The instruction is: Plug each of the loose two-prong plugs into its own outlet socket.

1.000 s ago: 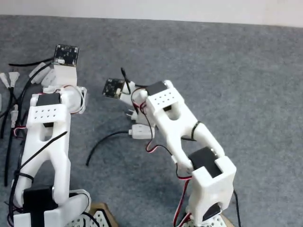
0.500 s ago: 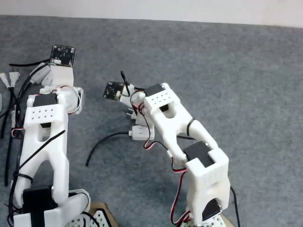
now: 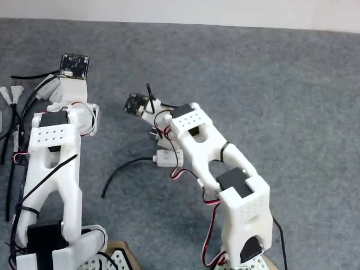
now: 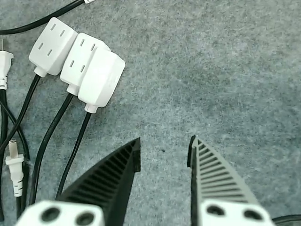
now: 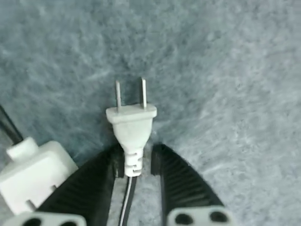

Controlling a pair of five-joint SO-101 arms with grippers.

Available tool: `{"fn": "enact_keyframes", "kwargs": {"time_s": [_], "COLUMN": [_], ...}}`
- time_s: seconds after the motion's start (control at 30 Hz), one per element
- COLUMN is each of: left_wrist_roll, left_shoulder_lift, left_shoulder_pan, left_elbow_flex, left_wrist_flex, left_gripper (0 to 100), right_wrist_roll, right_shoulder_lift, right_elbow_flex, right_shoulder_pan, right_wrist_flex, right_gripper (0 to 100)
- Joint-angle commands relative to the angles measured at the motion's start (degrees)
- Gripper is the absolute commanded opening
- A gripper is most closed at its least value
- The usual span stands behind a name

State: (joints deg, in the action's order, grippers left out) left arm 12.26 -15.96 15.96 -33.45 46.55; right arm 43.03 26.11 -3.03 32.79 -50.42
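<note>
My right gripper (image 5: 134, 153) is closing on the ribbed neck of a white two-prong plug (image 5: 130, 122), whose prongs point away from the fingers just above the carpet. A white outlet socket (image 5: 35, 172) lies right beside it; in the high view this socket (image 3: 167, 157) sits under the right arm with a black cord trailing left. My left gripper (image 4: 164, 141) hangs open over bare carpet. A short way beyond its fingertips lie three white sockets (image 4: 77, 59) side by side on black cords. A loose plug (image 4: 14, 167) lies among the cords.
Black cords (image 3: 14, 146) and more white plugs (image 3: 11, 93) lie along the table's left edge. Grey carpet (image 3: 270, 84) covers the table, with open room to the right and at the back.
The right arm has swung slightly, lowering its gripper to the plug. The left wrist shifted slightly left and back, then held still.
</note>
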Motion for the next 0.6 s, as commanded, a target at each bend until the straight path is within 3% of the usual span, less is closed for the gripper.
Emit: {"fn": "enact_keyframes", "kwargs": {"time_s": [0.0,0.2,0.37,0.43,0.57], "left_wrist_roll": [0.62,0.62,0.26,-0.44,-1.41], "left_shoulder_lift": [-1.89,-1.89,-1.8,-1.71,-1.36], "left_shoulder_pan": [1.1,1.71,1.45,1.36,-0.22], "left_elbow_flex": [0.92,1.01,1.01,1.01,2.68], "left_wrist_flex": [-0.79,-0.79,-0.79,-0.79,2.2], "left_gripper": [19,19,19,19,19], "right_wrist_roll": [-2.11,-2.9,-17.32,-25.23,-28.75], "right_shoulder_lift": [0.4,-0.75,-6.81,-9.54,-17.98], "right_elbow_flex": [-0.31,1.1,1.63,-0.22,-14.37], "right_shoulder_pan": [0.66,0.75,-1.27,-2.42,-0.75], "right_wrist_flex": [1.54,-4.79,-4.79,-1.27,12.35], "right_gripper": [1.3,0.7,0.7,0.8,0.8]}}
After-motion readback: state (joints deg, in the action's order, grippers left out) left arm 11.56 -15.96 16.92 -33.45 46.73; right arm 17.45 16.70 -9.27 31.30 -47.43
